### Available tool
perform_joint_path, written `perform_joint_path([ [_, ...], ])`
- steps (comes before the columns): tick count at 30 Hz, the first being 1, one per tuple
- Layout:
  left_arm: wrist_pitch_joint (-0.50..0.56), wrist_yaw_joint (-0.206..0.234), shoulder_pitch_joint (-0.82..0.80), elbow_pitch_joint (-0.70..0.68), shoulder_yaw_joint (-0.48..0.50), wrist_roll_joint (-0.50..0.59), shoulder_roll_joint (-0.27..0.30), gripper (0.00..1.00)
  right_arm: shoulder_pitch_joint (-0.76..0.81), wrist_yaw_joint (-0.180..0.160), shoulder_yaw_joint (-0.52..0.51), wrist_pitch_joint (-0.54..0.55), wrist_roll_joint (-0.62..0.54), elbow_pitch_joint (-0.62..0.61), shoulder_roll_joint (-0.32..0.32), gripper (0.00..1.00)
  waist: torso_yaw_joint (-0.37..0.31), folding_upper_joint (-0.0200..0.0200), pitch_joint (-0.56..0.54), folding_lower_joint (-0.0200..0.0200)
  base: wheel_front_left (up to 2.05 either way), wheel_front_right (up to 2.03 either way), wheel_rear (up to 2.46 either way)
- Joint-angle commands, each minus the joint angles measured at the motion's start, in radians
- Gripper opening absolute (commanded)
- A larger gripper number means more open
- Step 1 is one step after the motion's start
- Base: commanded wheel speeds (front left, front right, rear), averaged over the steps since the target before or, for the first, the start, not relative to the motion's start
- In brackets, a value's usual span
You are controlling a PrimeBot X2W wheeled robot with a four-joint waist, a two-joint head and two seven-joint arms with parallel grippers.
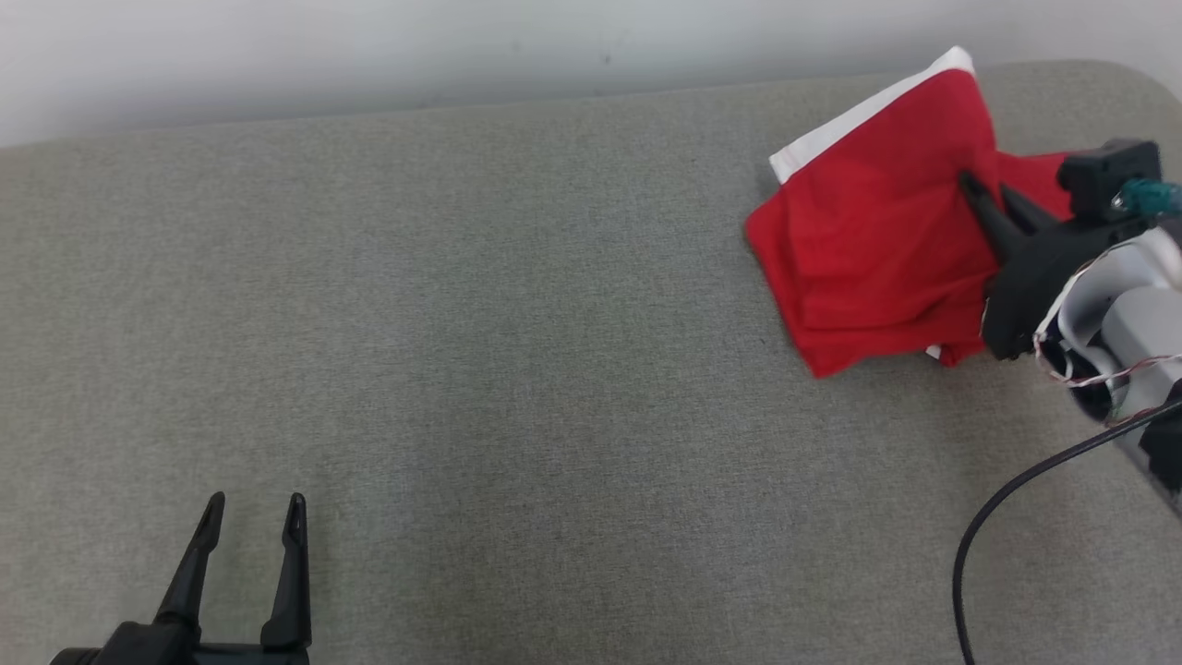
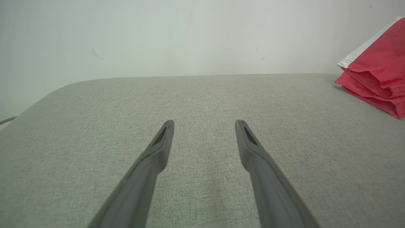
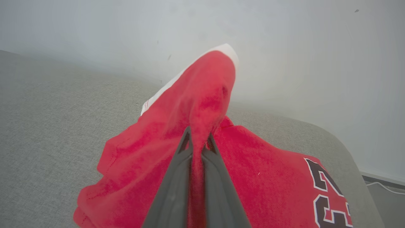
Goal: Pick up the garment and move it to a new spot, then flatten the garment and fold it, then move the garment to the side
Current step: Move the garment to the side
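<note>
As my left fingers [image 1: 293, 554] stood apart, the right fingers [image 3: 174, 196] clamped the folded red-and-white cloth garment [image 1: 868, 240]. For shifting it aside, I judged.

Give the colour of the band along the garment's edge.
White band, on an otherwise red garment; clearest in the head view.

Black, white-edged numerals [image 3: 320, 173] (cut off at the edge, unreadable) stand on the red garment [image 3: 269, 177].
</note>
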Motion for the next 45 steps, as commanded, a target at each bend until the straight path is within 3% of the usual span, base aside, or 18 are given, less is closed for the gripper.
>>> perform_joint_path([
  [1, -0.003, 0.005, -0.001, -0.008, 0.005, 0.011, 0.009, 1.0, -0.029, 0.0, 0.003, 0.004, -0.006, -0.008, -0.02, 0.0, -0.016, -0.0001, 0.012, -0.0001, 0.0, 0.0, 0.0],
  [13, -0.003, 0.005, 0.003, -0.048, 0.017, 0.018, 0.032, 1.0, -0.114, 0.0, 0.006, 0.07, 0.037, -0.064, -0.139, 0.0, -0.044, -0.0001, 0.056, -0.0001, 0.0, 0.0, 0.0],
  [22, -0.003, 0.007, -0.007, -0.057, 0.021, 0.018, 0.049, 1.0, -0.127, 0.0, 0.006, 0.09, 0.064, -0.061, -0.184, 0.0, -0.054, -0.0001, 0.081, -0.0001, 0.0, 0.0, 0.0],
  [40, -0.003, 0.014, -0.024, -0.078, 0.02, 0.009, 0.073, 1.0, -0.181, 0.0, 0.029, 0.099, 0.039, 0.072, -0.172, 0.0, -0.052, -0.0001, 0.155, -0.0001, 0.0, 0.0, 0.0],
  [41, -0.003, 0.015, -0.025, -0.077, 0.02, 0.008, 0.073, 1.0, -0.184, 0.0, 0.03, 0.097, 0.036, 0.08, -0.169, 0.15, -0.051, -0.0001, 0.156, -0.0001, 0.0, 0.0, 0.0],
  [42, -0.003, 0.015, -0.026, -0.076, 0.02, 0.006, 0.074, 1.0, -0.187, 0.0, 0.031, 0.094, 0.033, 0.087, -0.166, 0.8, -0.051, -0.0001, 0.156, -0.0001, 0.0, 0.0, 0.0],
  [43, -0.003, 0.015, -0.027, -0.074, 0.019, 0.005, 0.074, 1.0, -0.187, 0.0, 0.034, 0.096, 0.028, 0.096, -0.163, 1.0, -0.05, -0.0001, 0.157, -0.0001, 0.0, 0.0, 0.0],
  [45, -0.003, 0.016, -0.029, -0.071, 0.018, 0.004, 0.073, 1.0, -0.191, 0.0, 0.042, 0.092, 0.01, 0.114, -0.162, 1.0, -0.049, -0.0001, 0.157, -0.0001, 0.0, 0.0, 0.0],
])
